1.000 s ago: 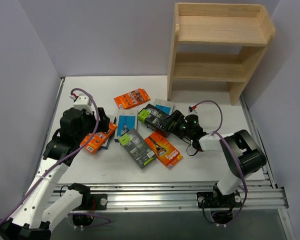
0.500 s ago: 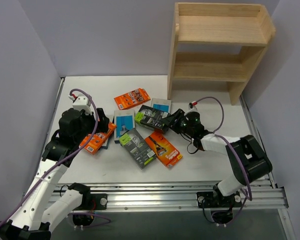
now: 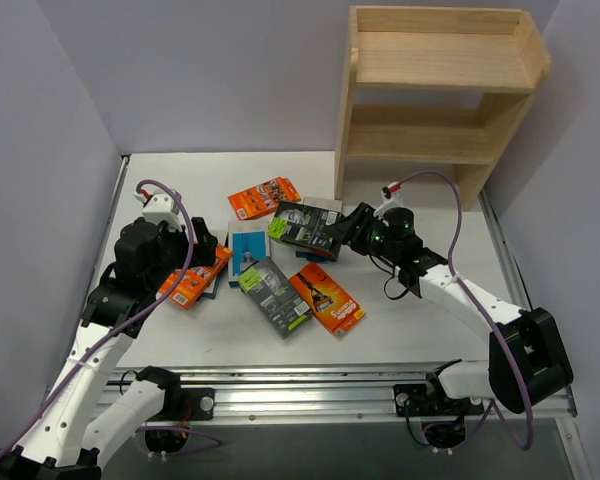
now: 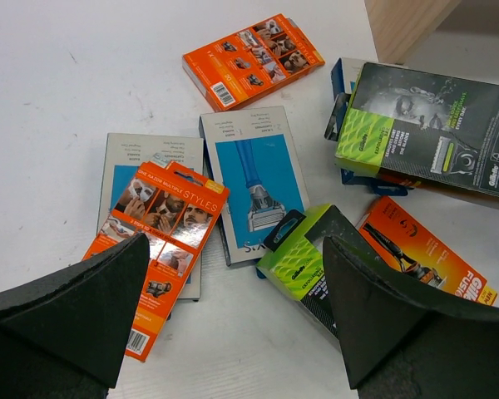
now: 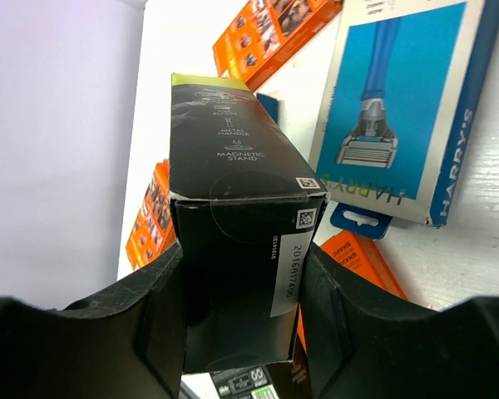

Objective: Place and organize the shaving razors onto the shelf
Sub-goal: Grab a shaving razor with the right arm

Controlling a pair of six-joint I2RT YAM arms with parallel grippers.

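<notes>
Black lime-ended cardboard razor box (image 3: pixel 305 228), rectangular, tight within right hand (image 3: pixel 352 228); left hand (image 4: pixel 235 249) agape, empty.

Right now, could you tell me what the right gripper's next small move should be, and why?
The right gripper is shut on the black box with the lime-green end, and both tiers of the light wooden shelf look bare, so I would probably carry it toward the lower tier.

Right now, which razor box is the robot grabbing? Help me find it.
Find the wooden shelf at the back right and look just in front of its left foot. The black box with a lime-green end there is pinched by the right arm's fingers and tilted up, while its twin lies flat nearer the front.
</notes>
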